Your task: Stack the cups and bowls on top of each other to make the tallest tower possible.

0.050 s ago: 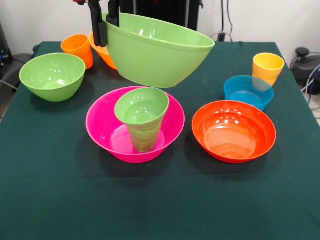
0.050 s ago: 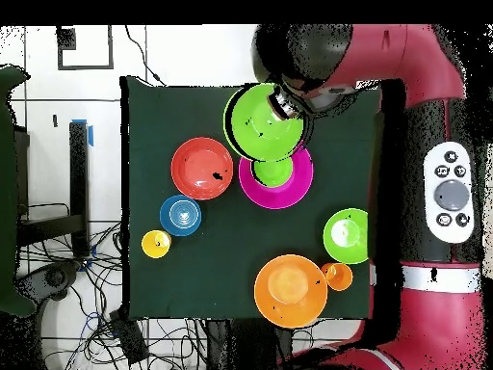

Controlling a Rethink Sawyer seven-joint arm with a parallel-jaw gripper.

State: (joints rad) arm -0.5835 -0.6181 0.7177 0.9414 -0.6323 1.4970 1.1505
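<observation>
My gripper (image 1: pixel 106 22) is clenched on the rim of a large light green bowl (image 1: pixel 160 52), one finger outside the wall and one inside, and the bowl hangs clear of the table, tilted so that its opening faces partly toward the front camera. It hangs above and slightly in front of the pink bowl (image 1: pixel 102 127), which sits on the dark green table cloth (image 1: pixel 50 190). Inside the pink bowl stands a small green bowl (image 1: pixel 142 107) nested on a green cup (image 1: pixel 144 140), both leaning a little. From overhead, the lifted bowl overlaps the near edge of the pink bowl. The red-orange bowl (image 1: pixel 234 131) rests just beside the pink bowl on the cloth, apart from it. The translucent blue bowl (image 1: pixel 248 91) sits behind the red-orange one, with the yellow-orange cup (image 1: pixel 268 67) just behind it. The second light green bowl (image 1: pixel 52 76) stands alone at the other side of the table. Behind it are the orange cup (image 1: pixel 78 49) and the orange bowl (image 1: pixel 102 54), the latter largely hidden by the lifted bowl in the front view.
</observation>
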